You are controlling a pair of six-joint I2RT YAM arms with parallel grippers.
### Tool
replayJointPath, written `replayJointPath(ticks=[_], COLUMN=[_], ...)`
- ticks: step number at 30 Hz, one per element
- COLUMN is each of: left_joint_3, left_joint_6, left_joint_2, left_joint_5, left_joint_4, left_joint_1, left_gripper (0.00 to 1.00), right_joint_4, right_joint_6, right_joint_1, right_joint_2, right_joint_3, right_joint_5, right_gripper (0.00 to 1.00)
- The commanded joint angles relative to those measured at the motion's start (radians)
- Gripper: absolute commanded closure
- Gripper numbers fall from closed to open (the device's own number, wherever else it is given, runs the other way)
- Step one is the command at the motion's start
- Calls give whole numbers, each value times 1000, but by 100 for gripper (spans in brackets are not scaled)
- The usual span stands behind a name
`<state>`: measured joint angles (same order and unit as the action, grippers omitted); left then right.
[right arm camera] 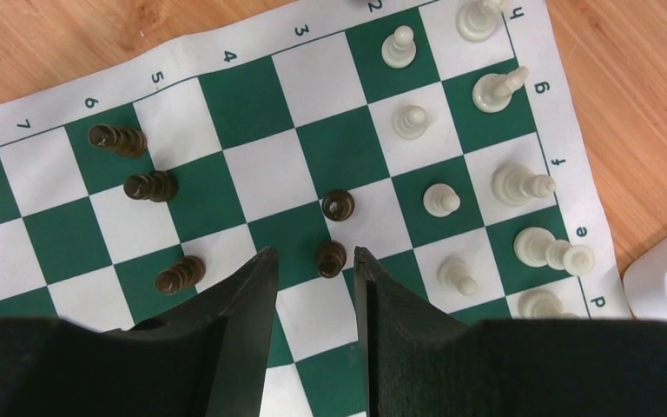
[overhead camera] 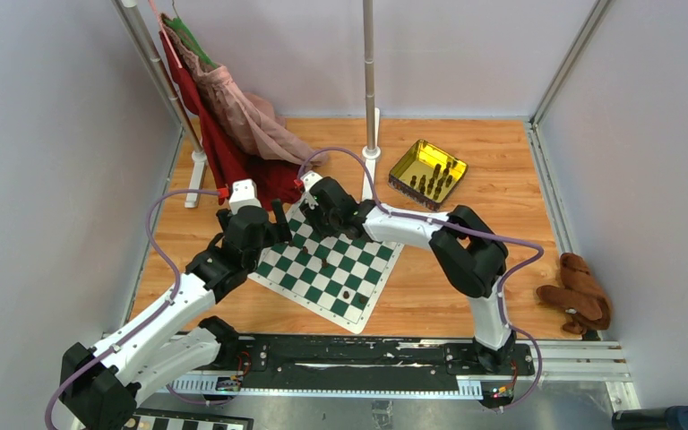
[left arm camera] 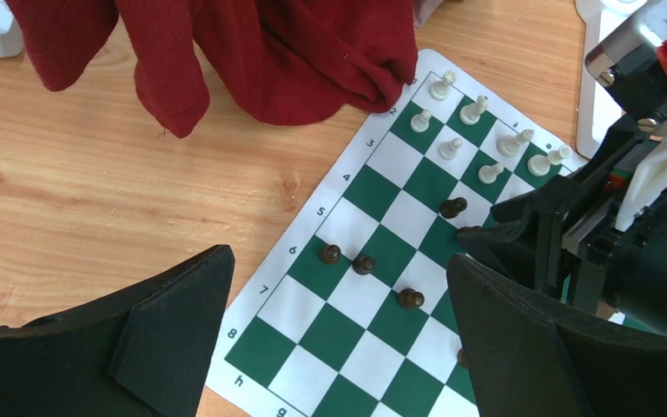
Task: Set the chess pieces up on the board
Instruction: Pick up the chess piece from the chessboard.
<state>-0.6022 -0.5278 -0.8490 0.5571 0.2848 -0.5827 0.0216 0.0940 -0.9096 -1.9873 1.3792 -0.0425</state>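
Note:
The board (overhead camera: 318, 282), green and white checks, lies mid-table. Cream chess pieces (right arm camera: 441, 200) stand in two rows along its far side. Dark pieces (right arm camera: 150, 185) are scattered around the middle. My right gripper (right arm camera: 314, 252) is open and low over the board. One dark pawn (right arm camera: 331, 258) stands between its fingertips with a small gap on each side. My left gripper (left arm camera: 339, 257) hangs wide open above the board's h8 corner, holding nothing. Three dark pawns (left arm camera: 364, 264) stand below it, and the right gripper's black body (left arm camera: 564, 234) is close on its right.
A red cloth (left arm camera: 252, 52) hangs from a rack and touches the board's far corner. A yellow transparent tray (overhead camera: 427, 168) with several dark pieces sits at the back right. A pole's white base (overhead camera: 372, 161) stands behind the board, and a brown plush toy (overhead camera: 582, 296) lies at the right.

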Motion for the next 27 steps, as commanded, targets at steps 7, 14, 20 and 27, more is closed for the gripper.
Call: replayJointPath(ticks=[7, 14, 20, 27], left_joint_3=[-3, 5, 9, 10], left_joint_6=[0, 1, -2, -5], left_joint_2=[18, 15, 11, 3], left_joint_5=[-2, -19, -24, -27], left_joint_4=[-33, -43, -48, -54], left_joint_1=[20, 29, 32, 33], left_gripper=[0, 0, 0, 0], right_joint_4=[23, 23, 16, 8], right_joint_6=[-13, -6, -1, 5], right_joint_1=[17, 26, 36, 40], right_joint_2=[-57, -64, -63, -65], right_joint_3=[64, 50, 33, 20], right_joint_5=[22, 17, 22, 27], right_gripper=[59, 59, 59, 61])
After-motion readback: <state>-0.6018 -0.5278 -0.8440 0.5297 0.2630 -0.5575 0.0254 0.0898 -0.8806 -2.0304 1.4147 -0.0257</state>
